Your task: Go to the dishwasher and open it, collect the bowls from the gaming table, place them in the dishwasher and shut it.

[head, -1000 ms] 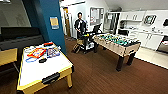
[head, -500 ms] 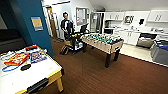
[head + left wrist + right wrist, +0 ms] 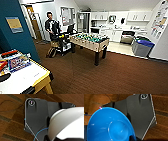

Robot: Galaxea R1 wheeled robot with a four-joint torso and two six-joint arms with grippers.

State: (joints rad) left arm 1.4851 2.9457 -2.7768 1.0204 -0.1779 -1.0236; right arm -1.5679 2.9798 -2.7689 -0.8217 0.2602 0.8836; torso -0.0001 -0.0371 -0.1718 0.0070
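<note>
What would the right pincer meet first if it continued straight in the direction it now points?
Probably the brown wooden floor: the bright blue round bowl sits at the right pincer, and floor lies beyond it, though depth is unclear.

Ahead of me stands a football table [image 3: 90, 42] with a green field and dark legs, on the brown carpet [image 3: 112, 75]. Just beside its far end a person [image 3: 51, 26] in dark clothes stands at a cart [image 3: 62, 42] with a screen on it. Beyond the carpet I see white cabinets [image 3: 120, 16] along the back wall and a grey bin with a blue lid [image 3: 142, 47] near the right wall. A teal wall [image 3: 15, 30] with a yellowish notice [image 3: 14, 24] rises on my left.
</note>
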